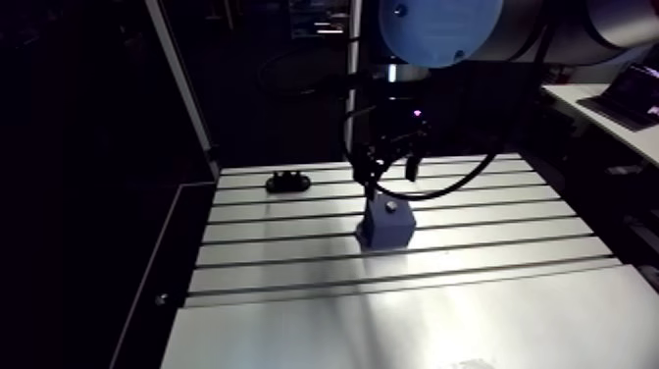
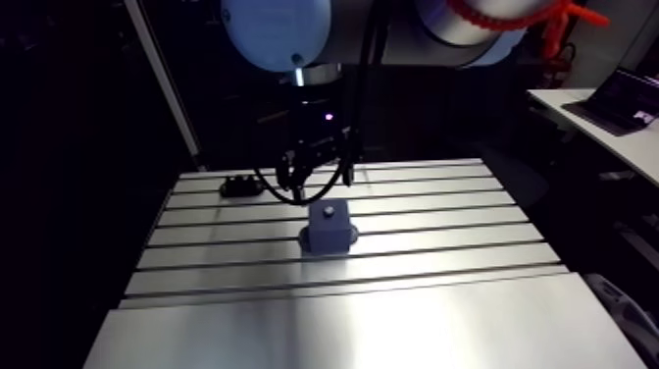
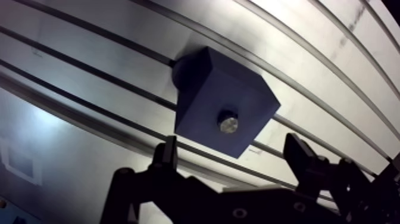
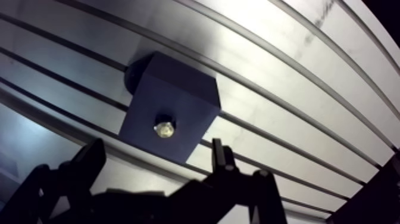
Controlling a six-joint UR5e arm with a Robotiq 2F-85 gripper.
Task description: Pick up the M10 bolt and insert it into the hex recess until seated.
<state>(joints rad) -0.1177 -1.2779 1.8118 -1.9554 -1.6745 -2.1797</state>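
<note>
On the table (image 3: 333,71), we see the M10 bolt (image 3: 227,123) standing in the blue block (image 3: 223,95), our end effector (image 3: 232,146) wide and empty above it, so the task looks only starting.

In the wrist view the gripper (image 3: 232,148) is spread wide. Its two dark fingers (image 3: 169,155) rise well apart, nothing is pressed between them, and their black linkage joins them at the base. In the arm view the arm (image 1: 598,20) comes in from the top edge, with a light-blue joint cap (image 1: 439,27) turned toward the camera. Under the cap the wrist (image 1: 392,74) hangs roughly upright, and the gripper below it points downward (it is too small and dark in this view to read its fingers).
</note>
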